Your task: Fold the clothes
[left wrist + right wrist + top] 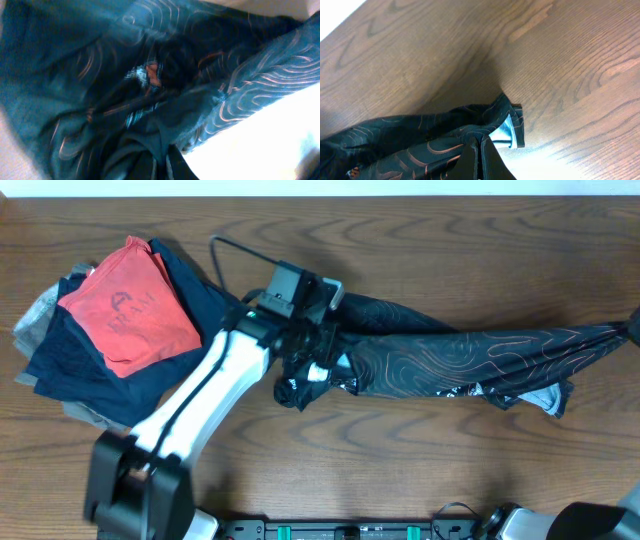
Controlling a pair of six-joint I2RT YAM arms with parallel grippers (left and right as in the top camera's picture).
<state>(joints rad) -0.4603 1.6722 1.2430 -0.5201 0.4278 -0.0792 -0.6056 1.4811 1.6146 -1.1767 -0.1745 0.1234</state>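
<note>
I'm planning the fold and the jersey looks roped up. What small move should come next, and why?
Probably spread the jersey flat on the table: it is bunched into a narrow band stretched between the left gripper and the right gripper, both shut on it.

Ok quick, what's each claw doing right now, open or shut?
Left claw: closed, gripping the black jersey.
Right claw: closed, gripping the jersey's other end.
</note>
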